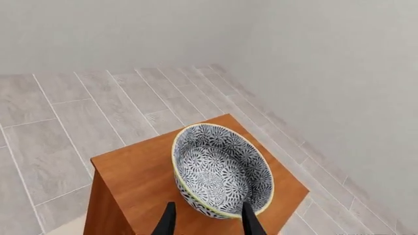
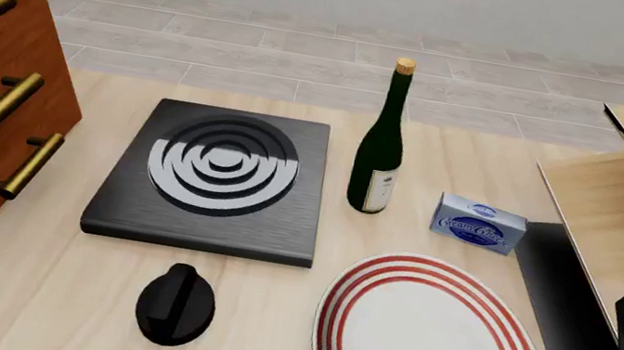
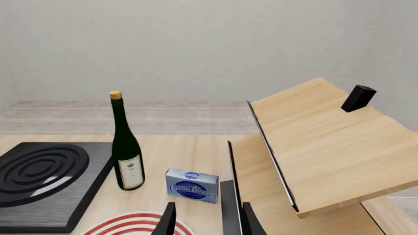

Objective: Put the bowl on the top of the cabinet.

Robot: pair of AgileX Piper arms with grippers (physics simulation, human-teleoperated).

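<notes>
The left gripper (image 1: 207,223) is seen spread, one fingertip (image 1: 251,220) just inside the near rim of the patterned bowl (image 1: 220,169), which sits empty on top of the reddish-brown cabinet (image 1: 137,171). If lifted carelessly, that fingertip could drag the bowl off the edge. The right gripper (image 3: 205,220) is spread, holding nothing, over the empty red-ringed plate (image 2: 431,340).

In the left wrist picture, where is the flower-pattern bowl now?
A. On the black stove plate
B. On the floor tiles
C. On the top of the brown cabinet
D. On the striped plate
C. The left wrist view shows the bowl sitting on the flat reddish-brown top of the cabinet, with the left gripper open, one finger on each side of the bowl's near rim.
</notes>
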